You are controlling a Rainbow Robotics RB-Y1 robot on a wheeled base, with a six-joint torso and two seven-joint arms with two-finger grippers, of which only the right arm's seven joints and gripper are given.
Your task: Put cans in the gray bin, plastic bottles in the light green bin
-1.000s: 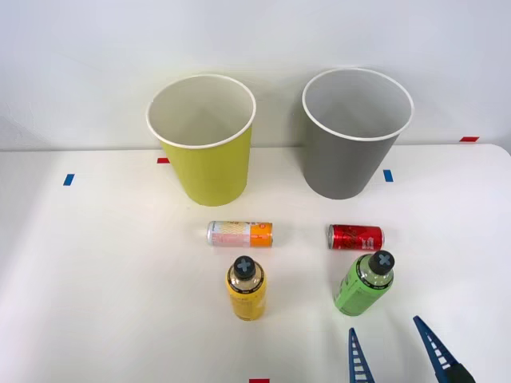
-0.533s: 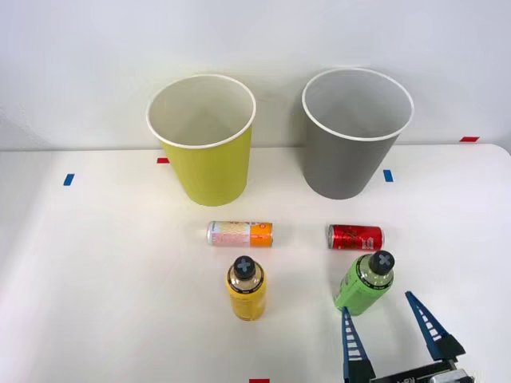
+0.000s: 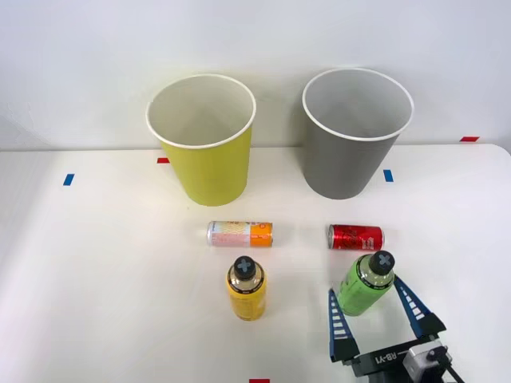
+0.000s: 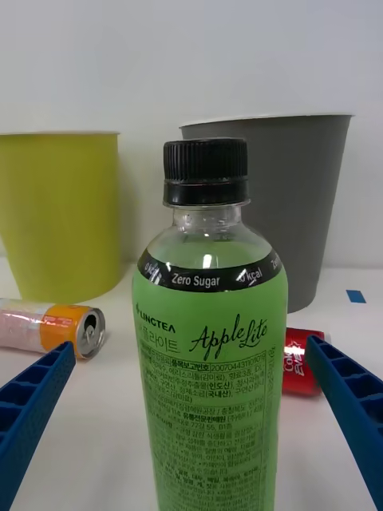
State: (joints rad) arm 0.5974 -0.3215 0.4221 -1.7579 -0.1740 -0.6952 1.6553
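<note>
Green bottle (image 3: 365,285) is standing upright on the table (image 3: 104,279), long axis vertical, dark cap up, directly ahead of the right tool (image 3: 375,315). Tool is sitting open, its two blue fingers (image 3: 338,322) flanking the bottle's lower body, one each side, not yet touching as far as the wrist view shows. In that view the bottle (image 4: 209,351) is sitting centred between the fingers (image 4: 36,399), so the approach looks lined up; closing should catch it across the body. Red can (image 3: 355,237) is lying on its side just behind the bottle, near enough to get nudged. Light green bin (image 3: 204,136) is sitting well off to the left, farther than the gray bin (image 3: 354,132).
</note>
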